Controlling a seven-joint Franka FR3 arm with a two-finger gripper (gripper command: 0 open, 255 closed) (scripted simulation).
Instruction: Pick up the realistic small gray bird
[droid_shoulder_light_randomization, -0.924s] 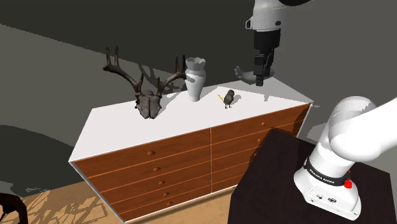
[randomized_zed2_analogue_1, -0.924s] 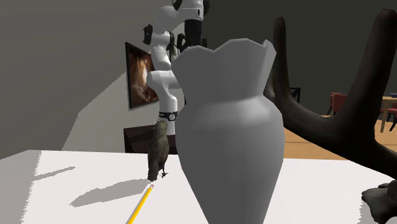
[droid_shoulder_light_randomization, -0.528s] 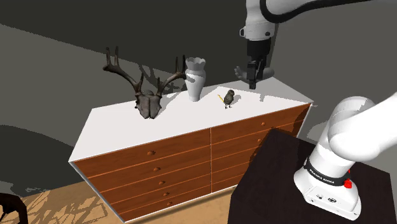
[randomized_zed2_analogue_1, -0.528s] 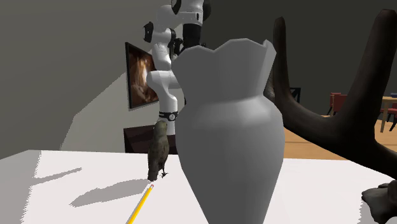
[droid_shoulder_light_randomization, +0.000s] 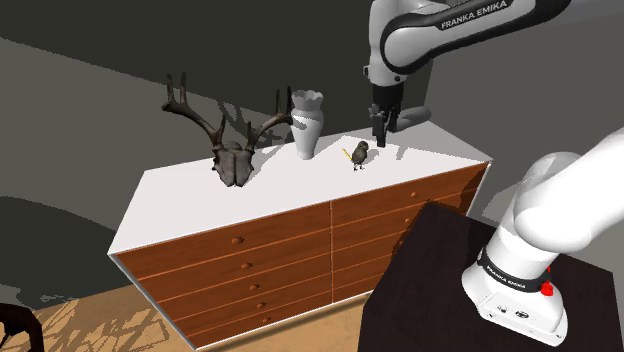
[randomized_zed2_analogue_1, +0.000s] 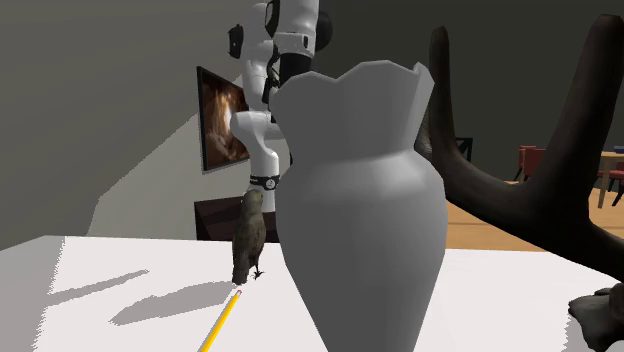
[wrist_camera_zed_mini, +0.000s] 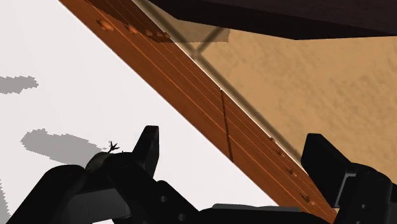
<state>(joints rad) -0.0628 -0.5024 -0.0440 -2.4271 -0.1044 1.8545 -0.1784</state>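
While the hand (wrist_camera_zed_mini: 233, 143) gapes, the mottled bird (droid_shoulder_light_randomization: 360, 155) stands on the smooth dresser (droid_shoulder_light_randomization: 200, 190).

The tool (droid_shoulder_light_randomization: 379, 137) is all black. Just below it, the bird (droid_shoulder_light_randomization: 361, 155) is dull grey-brown, and the pencil (randomized_zed2_analogue_1: 224, 318) beside the bird is yellow. Farther from the tool, the vase (droid_shoulder_light_randomization: 306, 124) is plain pale grey and the antlered skull (droid_shoulder_light_randomization: 226, 150) dark brown. The dresser (droid_shoulder_light_randomization: 190, 195) has a white top and reddish-brown drawer fronts.
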